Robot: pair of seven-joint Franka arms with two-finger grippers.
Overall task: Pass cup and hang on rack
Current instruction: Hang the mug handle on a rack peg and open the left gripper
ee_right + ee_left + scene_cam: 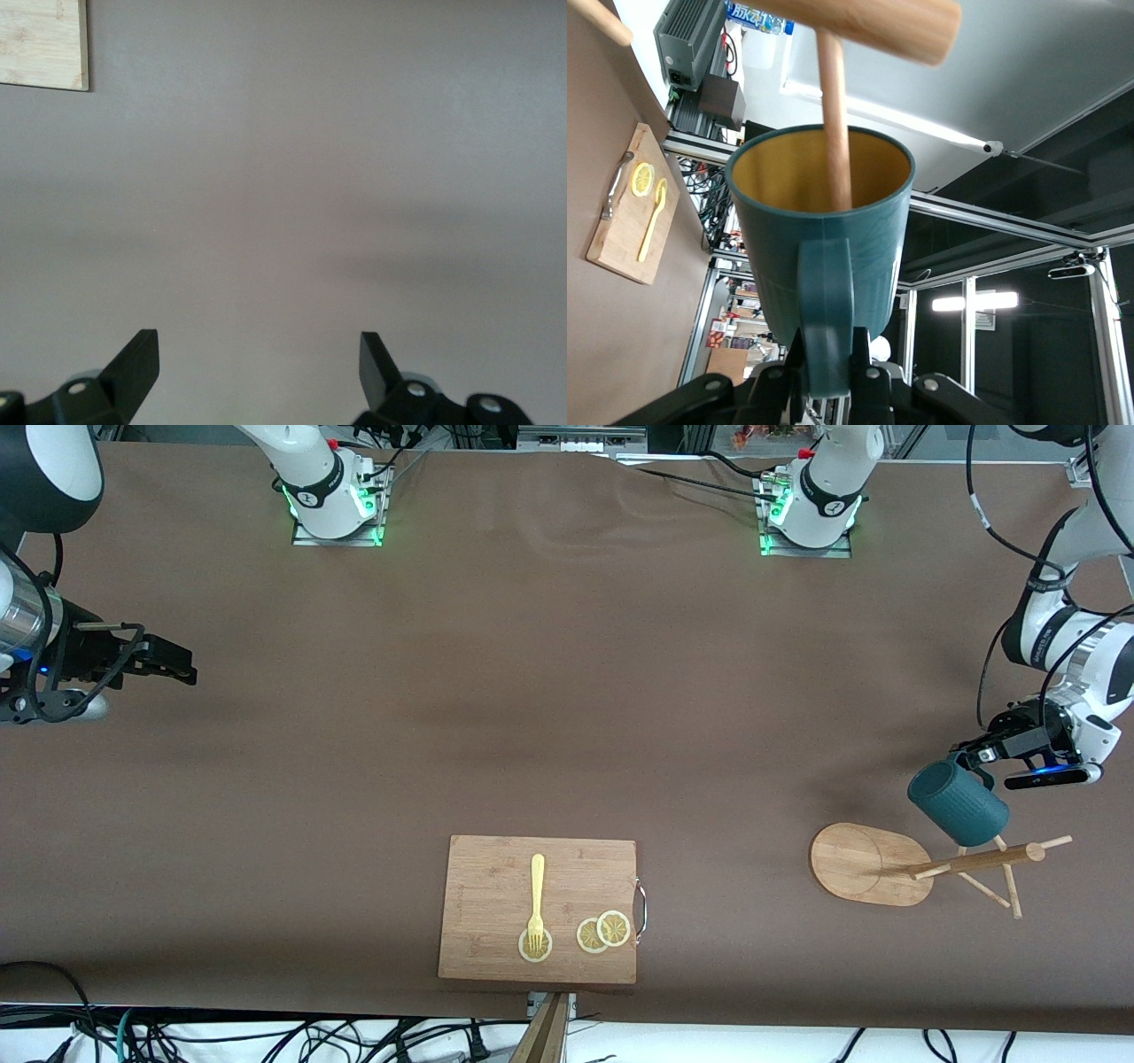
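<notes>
The dark teal cup hangs in the air over the rack, with my left gripper shut on its loop handle. In the left wrist view the black fingers pinch the handle from both sides, and the cup shows its yellow inside. A thin peg reaches down from the pole's top into the cup's mouth. The wooden rack stands on its oval base at the left arm's end of the table. My right gripper waits open over the right arm's end, holding nothing.
A rectangular wooden cutting board lies near the table's front edge, carrying a yellow fork and lemon slices. The brown tablecloth covers the table. Cables run along the edge closest to the front camera.
</notes>
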